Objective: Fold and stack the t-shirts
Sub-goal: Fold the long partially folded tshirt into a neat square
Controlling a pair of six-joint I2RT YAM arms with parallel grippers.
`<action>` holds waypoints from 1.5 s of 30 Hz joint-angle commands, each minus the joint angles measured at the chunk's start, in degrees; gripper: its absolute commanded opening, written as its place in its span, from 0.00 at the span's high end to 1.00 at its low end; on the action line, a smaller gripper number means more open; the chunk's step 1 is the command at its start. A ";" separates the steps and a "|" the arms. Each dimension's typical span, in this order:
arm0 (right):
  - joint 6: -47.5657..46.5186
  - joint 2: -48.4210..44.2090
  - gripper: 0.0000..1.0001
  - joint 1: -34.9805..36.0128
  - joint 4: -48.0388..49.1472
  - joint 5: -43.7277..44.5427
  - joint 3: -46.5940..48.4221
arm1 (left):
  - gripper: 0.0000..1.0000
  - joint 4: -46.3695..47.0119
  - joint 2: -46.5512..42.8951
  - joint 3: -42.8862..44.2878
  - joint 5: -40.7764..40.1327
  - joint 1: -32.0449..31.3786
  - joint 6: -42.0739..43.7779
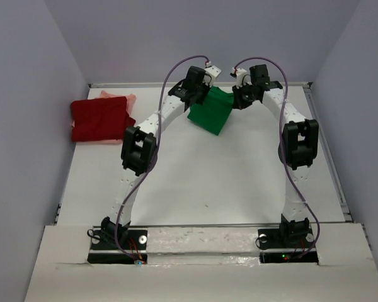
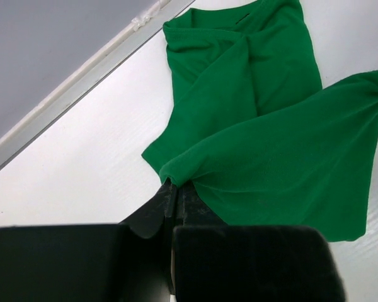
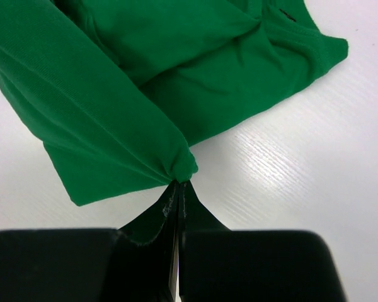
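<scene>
a: what do we get from the left wrist view?
b: we see the left gripper (image 2: 174,189) with its jaws pressed nearly together on a bunched corner of the green t-shirt (image 2: 271,157). the cloth fans out from that pinch, and the rest of the shirt lies crumpled on the white table (image 2: 75,170), reaching up towards the pale rail (image 2: 82,72) at the table's edge.
a: anything else there?
b: at the right border the cloth gathers into a second point against something small and dark. from this view we cannot tell what it is.
a: and the right wrist view?
b: there the right gripper (image 3: 178,187) is fully closed on another gathered corner of the same shirt. the fabric twists into a tight knot right at the fingertips, then spreads up and left. a hemmed edge rests on the table at the upper right.
a: now the top view?
b: both arms reach to the far middle of the table, wrists close together, with the green shirt spanning between them and trailing towards us. at the far left lies the dark red t-shirt (image 1: 101,119), folded. it sits on the salmon-pink t-shirt (image 1: 123,99), whose edge peeks out behind it. we see that pair well apart from the green one.
</scene>
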 commanded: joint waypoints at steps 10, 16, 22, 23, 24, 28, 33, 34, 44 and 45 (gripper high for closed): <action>-0.83 -0.80 1.00 0.28 9.39 4.28 -0.76 | 1.00 10.45 3.32 4.54 -11.76 -4.21 3.06; -2.06 0.78 1.00 0.28 9.66 5.60 0.91 | 1.00 13.36 6.57 6.12 -18.52 -5.45 4.03; -2.06 1.83 1.00 0.28 9.57 5.34 2.14 | 1.00 10.90 9.82 9.20 -18.09 -5.71 4.29; -1.80 2.27 1.00 0.28 9.66 5.51 2.32 | 0.95 10.72 10.00 9.29 -18.61 -5.71 4.20; -1.63 2.54 1.00 0.28 9.31 5.69 2.58 | 0.85 10.72 10.35 9.29 -19.05 -5.71 4.29; -1.27 2.72 0.24 0.28 8.95 6.74 2.41 | 0.34 10.81 10.79 9.29 -24.05 -5.71 4.12; -1.53 1.49 0.14 0.28 8.95 7.01 1.27 | 0.02 12.56 9.13 7.71 -28.37 -5.80 3.94; -1.71 0.79 0.14 0.28 8.95 7.36 1.09 | 0.01 12.91 8.51 7.10 -28.98 -5.89 3.77; -4.25 -5.64 0.15 1.50 -2.26 -3.53 1.44 | 0.01 7.68 -2.64 1.65 -35.52 -2.48 2.13; -5.13 -5.55 0.15 2.21 -4.12 -4.58 2.14 | 0.01 5.21 -5.26 1.47 -33.49 -1.33 0.09</action>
